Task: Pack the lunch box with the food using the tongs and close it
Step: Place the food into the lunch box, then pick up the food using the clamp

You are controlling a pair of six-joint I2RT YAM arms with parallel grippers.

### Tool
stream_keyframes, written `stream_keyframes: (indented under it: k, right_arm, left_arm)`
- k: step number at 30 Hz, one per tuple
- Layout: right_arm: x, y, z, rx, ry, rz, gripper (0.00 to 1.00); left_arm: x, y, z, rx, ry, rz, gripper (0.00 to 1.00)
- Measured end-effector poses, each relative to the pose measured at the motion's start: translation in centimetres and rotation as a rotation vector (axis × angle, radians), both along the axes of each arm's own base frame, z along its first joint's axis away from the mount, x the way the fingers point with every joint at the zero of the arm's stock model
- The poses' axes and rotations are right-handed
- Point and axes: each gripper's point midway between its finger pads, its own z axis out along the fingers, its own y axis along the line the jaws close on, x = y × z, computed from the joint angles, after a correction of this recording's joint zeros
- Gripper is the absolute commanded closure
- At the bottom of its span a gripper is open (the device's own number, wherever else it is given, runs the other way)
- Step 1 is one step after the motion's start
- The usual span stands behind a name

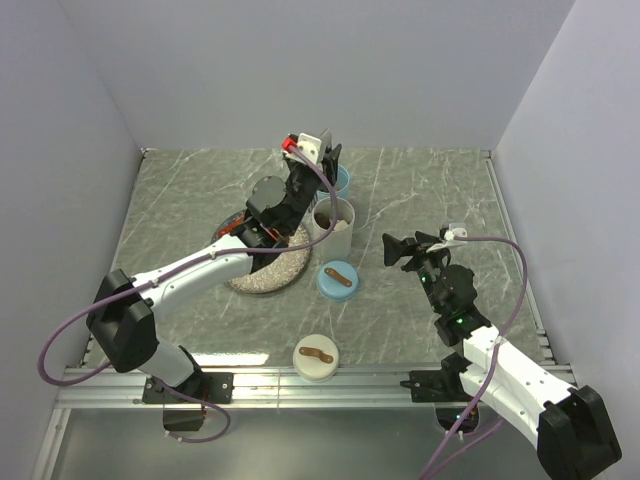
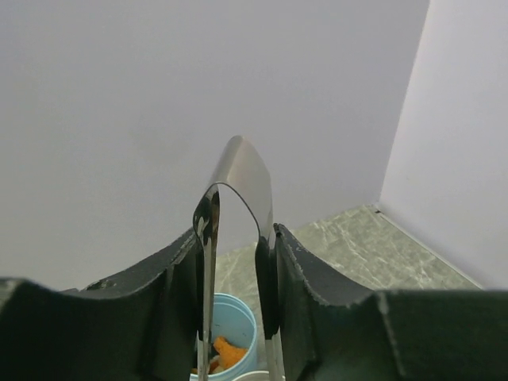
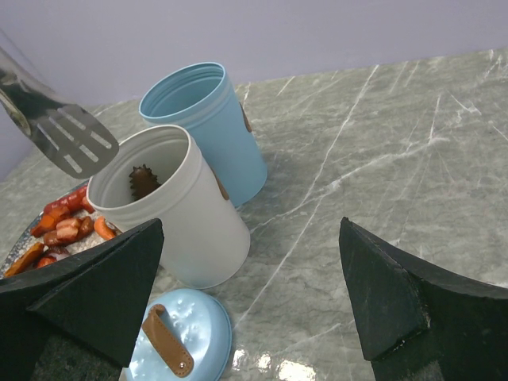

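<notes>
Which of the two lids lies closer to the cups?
The blue lid, right beside the white cup; the white lid lies well away from both cups.

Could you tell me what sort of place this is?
Probably a robot test cell rather than a kitchen: plain walls box in a marble-look tabletop, and the left arm and right arm stand on a metal rail at its near edge.

The white tub [image 1: 332, 225] stood upright and open, one dark brown piece [image 3: 144, 181] inside. Just behind it stood the open blue tub [image 1: 341, 181], holding orange pieces [image 2: 226, 352]. The blue lid [image 1: 337, 280] lay flat in front of the white tub, the white lid [image 1: 316, 357] farther forward. Left of it lay red and orange pieces [image 3: 67, 230]. The grey tongs [image 2: 238, 171] hung upright, joined end up, slotted tip [image 3: 71, 139] beside its left rim.
</notes>
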Motion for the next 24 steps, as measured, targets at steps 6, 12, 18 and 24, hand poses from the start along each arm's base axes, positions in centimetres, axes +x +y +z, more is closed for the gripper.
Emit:
stream_keyframes:
  k: [6, 12, 18, 24]
  right_arm:
    - [0.0, 0.0, 0.0, 0.000, 0.000, 0.000, 0.02]
    - [0.0, 0.0, 0.0, 0.000, 0.000, 0.002, 0.02]
    - [0.0, 0.0, 0.0, 0.000, 0.000, 0.003, 0.02]
    - [0.0, 0.0, 0.0, 0.000, 0.000, 0.003, 0.02]
  left_arm:
    - [-0.3, 2.5, -0.7, 0.000, -0.012, 0.091, 0.61]
    - [-0.8, 8.3, -1.3, -0.042, -0.015, 0.223, 0.61]
    - [1.5, 12.4, -3.6, -0.069, 0.024, 0.334, 0.59]
    - [3.9, 12.1, -9.8, -0.006, 0.133, 0.369, 0.57]
